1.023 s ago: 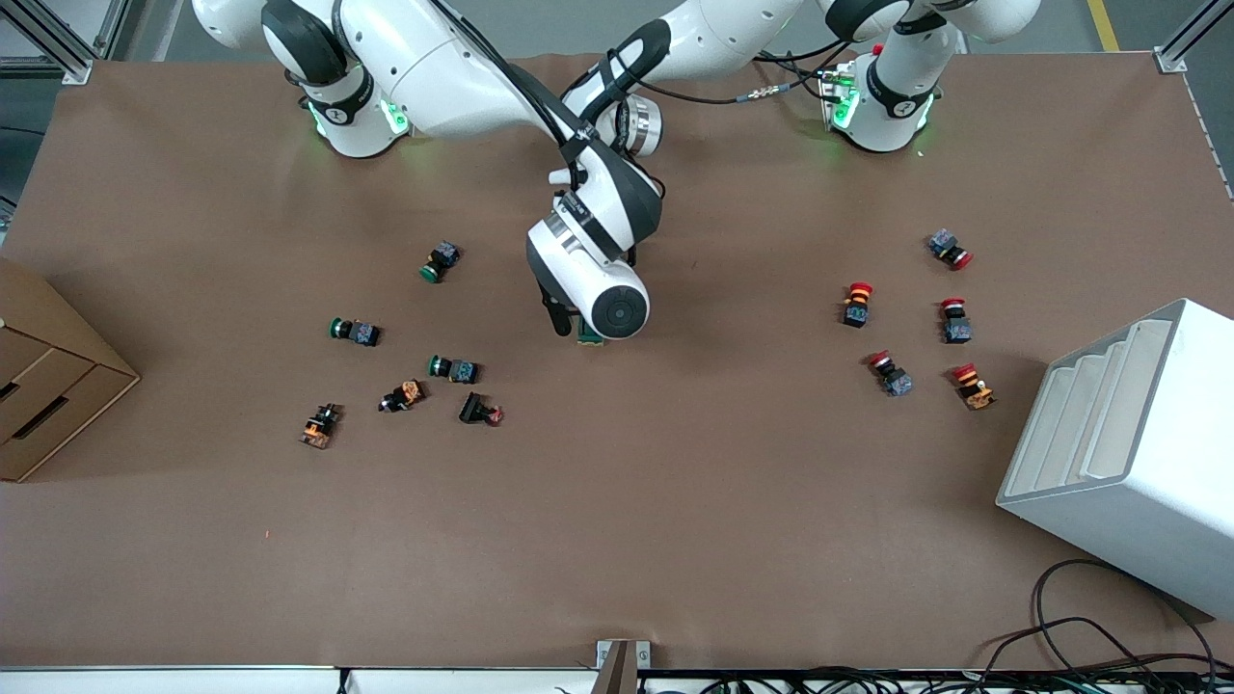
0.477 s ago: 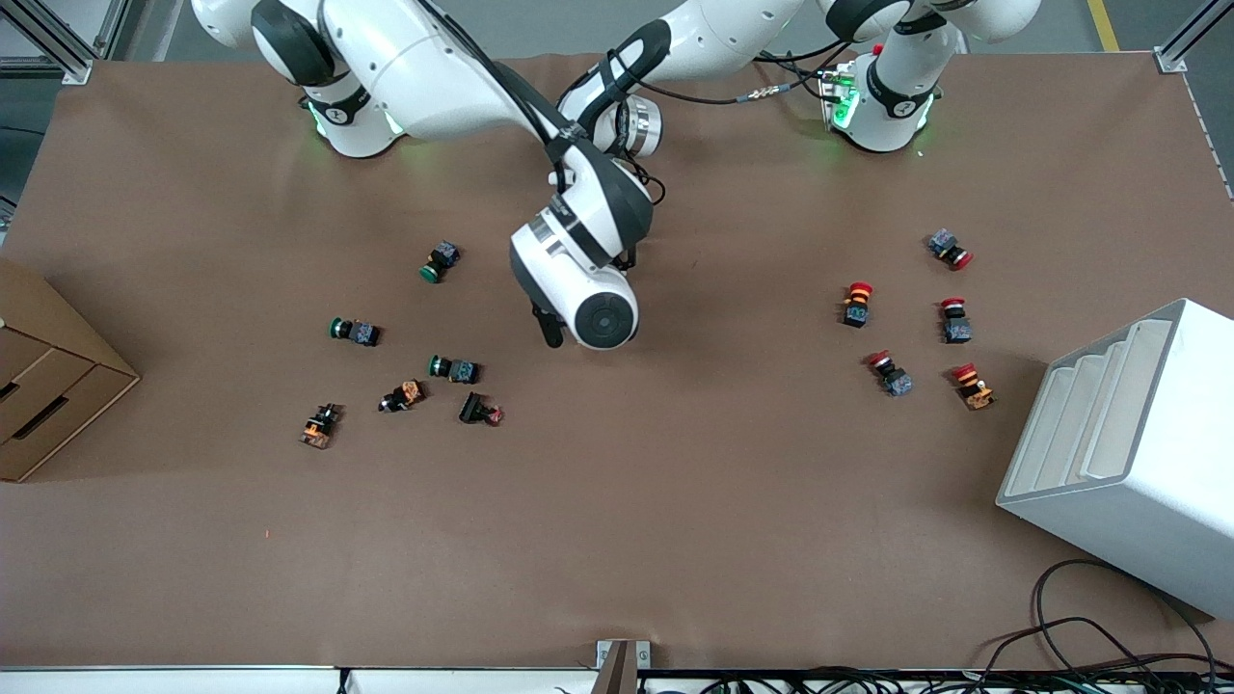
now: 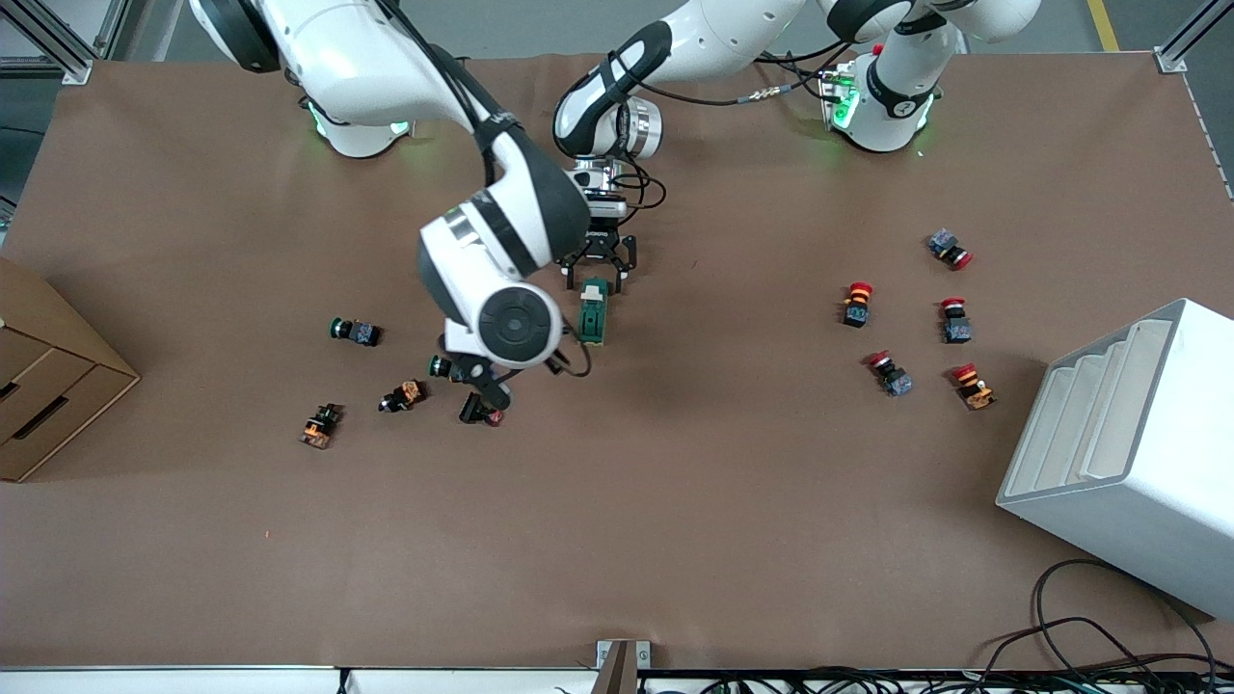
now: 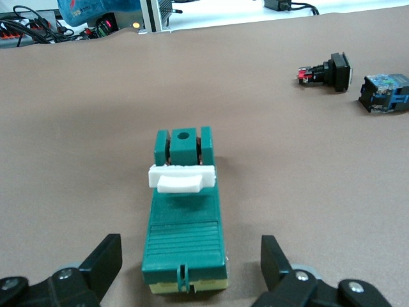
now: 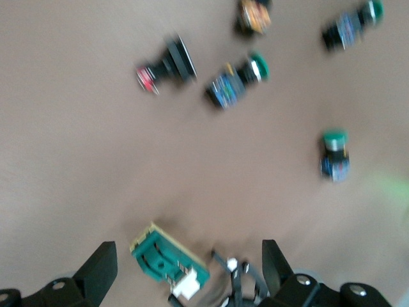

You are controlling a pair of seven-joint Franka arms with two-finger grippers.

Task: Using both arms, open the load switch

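Observation:
The load switch [image 3: 592,316], a dark-green block with a white piece [image 4: 182,178], lies mid-table. In the left wrist view the load switch [image 4: 184,225] rests between the fingers [image 4: 106,261] without touching them. My left gripper [image 3: 599,278] is open, low over the switch's end that is farther from the front camera. My right gripper [image 3: 482,378] hangs open over the push buttons toward the right arm's end, mostly hidden under its wrist. The right wrist view is blurred and shows the load switch [image 5: 169,261] with the open left gripper at it.
Green-capped and black push buttons [image 3: 355,332] lie scattered toward the right arm's end. Red-capped ones [image 3: 856,304] lie toward the left arm's end. A white rack [image 3: 1128,453] and a cardboard box [image 3: 48,386] stand at the table's two ends. Cables [image 3: 1089,646] trail at the front edge.
The right arm has swung away from over the switch toward its own end of the table. That uncovered the switch and the open left gripper at it.

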